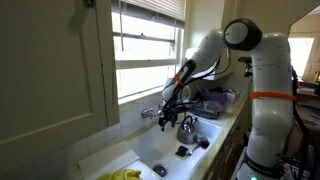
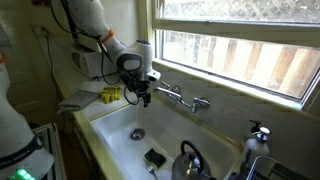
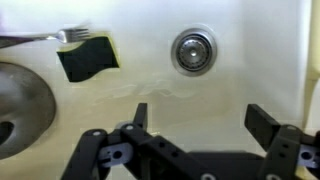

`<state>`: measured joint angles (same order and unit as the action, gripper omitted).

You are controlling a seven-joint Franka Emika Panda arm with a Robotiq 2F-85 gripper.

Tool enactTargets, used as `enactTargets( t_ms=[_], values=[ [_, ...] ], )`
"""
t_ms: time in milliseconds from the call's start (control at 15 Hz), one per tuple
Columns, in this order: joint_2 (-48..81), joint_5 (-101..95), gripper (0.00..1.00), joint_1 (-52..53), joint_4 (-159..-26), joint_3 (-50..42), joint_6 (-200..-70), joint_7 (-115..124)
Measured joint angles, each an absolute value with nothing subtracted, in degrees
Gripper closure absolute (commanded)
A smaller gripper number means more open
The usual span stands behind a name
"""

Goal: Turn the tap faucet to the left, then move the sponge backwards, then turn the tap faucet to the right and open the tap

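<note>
The chrome tap faucet (image 2: pixel 183 97) is fixed to the sink's back wall below the window; it also shows in an exterior view (image 1: pixel 150 113). The dark sponge (image 3: pixel 88 58), with a yellow edge, lies on the sink floor and shows in both exterior views (image 1: pixel 183 151) (image 2: pixel 154 157). My gripper (image 3: pixel 200 120) is open and empty. It hangs over the sink beside the faucet's end in both exterior views (image 2: pixel 140 96) (image 1: pixel 170 106), above the drain (image 3: pixel 193 52). I cannot tell whether it touches the faucet.
A metal kettle (image 2: pixel 190 160) stands in the white sink (image 2: pixel 115 135) near the sponge. A fork (image 3: pixel 45 38) lies beside the sponge. Yellow gloves (image 1: pixel 125 175) lie on the counter. The window sill runs close behind the faucet.
</note>
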<state>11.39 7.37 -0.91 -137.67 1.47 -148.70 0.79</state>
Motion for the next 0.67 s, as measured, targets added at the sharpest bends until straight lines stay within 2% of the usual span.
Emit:
enactTargets(
  t_ms=[267, 667],
  values=[
    [14.0, -0.2, 0.0, -1.3, -141.7, -3.2, -156.7, 1.8],
    [26.2, -0.5, 0.0, -4.7, -139.9, -5.4, -168.9, -0.5]
  ],
)
